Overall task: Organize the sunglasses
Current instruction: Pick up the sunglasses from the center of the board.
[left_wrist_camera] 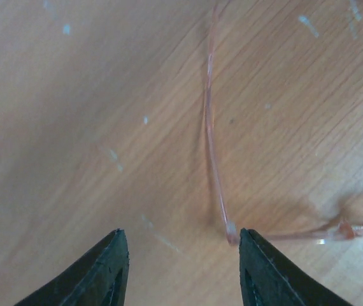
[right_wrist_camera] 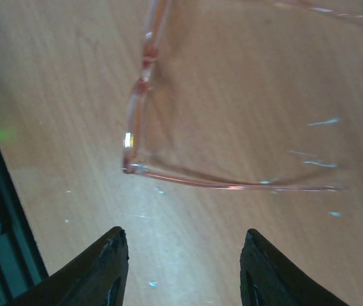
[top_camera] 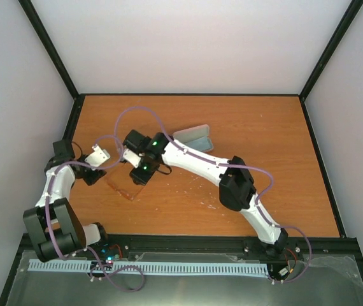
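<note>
Amber sunglasses (top_camera: pixel 125 186) lying on the bench (top_camera: pixel 264 140) toward its left edge, temples open, left gripper (left_wrist_camera: pixel 180 233) spread just beside one frame corner, right gripper (right_wrist_camera: pixel 185 229) spread near a frame corner, neither seemingly touching them.

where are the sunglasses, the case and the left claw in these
sunglasses (right_wrist_camera: pixel 232 185), right wrist view, on the lower temple arm
case (top_camera: pixel 193 136), top external view, on its pale blue middle
left claw (left_wrist_camera: pixel 180 237), left wrist view, midway between its two fingertips
</note>
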Robot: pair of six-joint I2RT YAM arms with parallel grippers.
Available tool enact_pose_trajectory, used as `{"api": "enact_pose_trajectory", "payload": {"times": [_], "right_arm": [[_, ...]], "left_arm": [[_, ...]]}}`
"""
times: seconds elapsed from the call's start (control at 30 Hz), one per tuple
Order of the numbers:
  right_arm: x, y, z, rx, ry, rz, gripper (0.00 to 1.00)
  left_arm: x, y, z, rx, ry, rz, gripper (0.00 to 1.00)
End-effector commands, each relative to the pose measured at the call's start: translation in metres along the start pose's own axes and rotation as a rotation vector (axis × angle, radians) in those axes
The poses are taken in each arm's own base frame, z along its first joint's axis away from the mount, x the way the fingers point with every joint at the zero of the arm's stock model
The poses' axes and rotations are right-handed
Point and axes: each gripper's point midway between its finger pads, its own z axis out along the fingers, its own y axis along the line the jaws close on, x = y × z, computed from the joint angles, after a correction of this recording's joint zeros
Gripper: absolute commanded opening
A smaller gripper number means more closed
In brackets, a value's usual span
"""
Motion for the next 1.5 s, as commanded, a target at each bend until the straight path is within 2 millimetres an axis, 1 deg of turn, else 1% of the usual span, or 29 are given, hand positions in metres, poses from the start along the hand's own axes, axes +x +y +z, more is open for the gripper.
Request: {"api": "enact_pose_trajectory", "payload": {"times": [0.0,0.03,0.07,0.17,0.27,0.37,0.5,0.67,0.77,0.83,1.0,1.1,1.2,1.37,1.47], "right_arm": [[-0.003,0.029,0.007,-0.030,0.020,-0.057,0.50],[-0.005,0.035,0.011,-0.036,0.018,-0.072,0.52],[-0.013,0.045,0.012,-0.043,-0.001,-0.096,0.53],[-0.024,0.059,0.022,-0.054,-0.007,-0.133,0.54],[-0.029,0.062,0.031,-0.069,-0.019,-0.129,0.57],[-0.034,0.063,0.036,-0.078,-0.034,-0.133,0.58],[-0.032,0.069,0.049,-0.104,-0.027,-0.145,0.58],[-0.023,0.076,0.070,-0.112,0.005,-0.160,0.57],[-0.017,0.078,0.082,-0.123,0.030,-0.160,0.53],[-0.014,0.077,0.086,-0.124,0.040,-0.159,0.50],[-0.002,0.070,0.098,-0.103,0.078,-0.155,0.49],[0.006,0.064,0.104,-0.077,0.100,-0.158,0.41],[0.008,0.061,0.107,-0.064,0.109,-0.155,0.33],[0.011,0.055,0.109,-0.041,0.118,-0.151,0.26],[0.011,0.049,0.106,-0.014,0.119,-0.149,0.21]], "left_arm": [[0.016,0.016,-0.014,-0.130,-0.006,-0.202,0.50],[0.020,0.017,-0.017,-0.142,-0.011,-0.245,0.51],[0.022,0.020,-0.020,-0.157,-0.020,-0.288,0.52],[0.026,0.024,-0.030,-0.183,-0.052,-0.395,0.54],[0.025,0.030,-0.037,-0.216,-0.075,-0.462,0.54],[0.022,0.041,-0.043,-0.245,-0.105,-0.516,0.58],[0.018,0.044,-0.039,-0.205,-0.121,-0.566,0.57],[0.025,0.042,-0.031,-0.189,-0.103,-0.592,0.57],[0.025,0.040,-0.032,-0.183,-0.103,-0.594,0.57],[0.024,0.039,-0.033,-0.184,-0.103,-0.592,0.57],[0.024,0.038,-0.035,-0.190,-0.102,-0.577,0.57],[0.022,0.037,-0.036,-0.187,-0.108,-0.577,0.57],[0.020,0.037,-0.036,-0.180,-0.119,-0.574,0.57],[0.017,0.037,-0.037,-0.177,-0.130,-0.555,0.56],[0.013,0.034,-0.038,-0.160,-0.144,-0.523,0.56]]}}
